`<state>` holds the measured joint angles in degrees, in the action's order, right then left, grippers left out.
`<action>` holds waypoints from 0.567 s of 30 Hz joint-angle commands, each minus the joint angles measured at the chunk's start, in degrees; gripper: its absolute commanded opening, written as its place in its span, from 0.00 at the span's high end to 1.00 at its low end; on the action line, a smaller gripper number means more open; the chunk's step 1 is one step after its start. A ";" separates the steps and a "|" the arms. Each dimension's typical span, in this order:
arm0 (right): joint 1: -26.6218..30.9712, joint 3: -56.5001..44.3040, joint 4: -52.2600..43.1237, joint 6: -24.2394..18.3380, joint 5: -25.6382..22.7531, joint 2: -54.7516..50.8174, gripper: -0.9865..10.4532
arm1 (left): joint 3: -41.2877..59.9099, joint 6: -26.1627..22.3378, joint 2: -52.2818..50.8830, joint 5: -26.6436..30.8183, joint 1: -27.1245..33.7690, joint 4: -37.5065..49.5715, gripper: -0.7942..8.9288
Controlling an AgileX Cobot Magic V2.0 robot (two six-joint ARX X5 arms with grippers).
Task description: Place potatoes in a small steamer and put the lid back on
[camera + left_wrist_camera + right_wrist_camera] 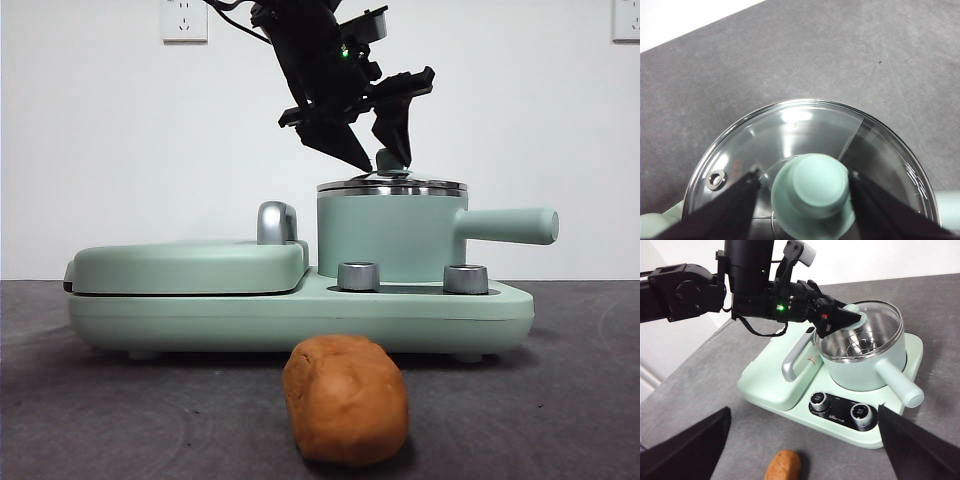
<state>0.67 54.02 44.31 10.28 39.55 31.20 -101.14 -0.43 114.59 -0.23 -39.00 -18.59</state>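
The mint-green steamer pot (388,235) stands on the right of the mint-green appliance, its handle (510,225) pointing right. The glass lid (805,125) lies flat on the pot's rim. My left gripper (385,163) comes down from above and straddles the lid's green knob (812,187), jaws open, one on each side close to it; it also shows in the right wrist view (852,317). The orange-brown potato (346,398) lies on the table in front of the appliance, also in the right wrist view (783,465). My right gripper (804,410) is open and empty, high above the potato.
The flat mint-green griddle cover (185,265) with a chrome latch (276,222) fills the appliance's left half. Two chrome dials (359,276) sit on the front ledge below the pot. Dark grey table (560,400) lies all around, with a white wall behind.
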 commanded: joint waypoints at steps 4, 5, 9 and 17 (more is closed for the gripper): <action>-0.15 1.05 -0.52 -0.48 -0.79 0.24 0.50 | -1.66 -0.02 1.51 0.04 -0.28 0.57 0.77; -0.15 1.05 -0.52 -0.48 -0.79 0.24 0.50 | -1.66 -0.02 1.51 0.04 -0.28 0.55 0.77; -0.15 1.05 -0.52 -0.48 -0.76 0.24 0.50 | -1.66 -0.02 1.57 0.04 -0.28 0.35 0.76; -0.15 1.05 -0.52 -0.46 -0.79 0.24 0.50 | -1.66 -0.42 1.62 0.02 -0.28 0.24 0.79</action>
<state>0.67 54.02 44.29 10.28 38.85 31.20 -101.16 -0.45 114.59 -0.82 -39.27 -18.57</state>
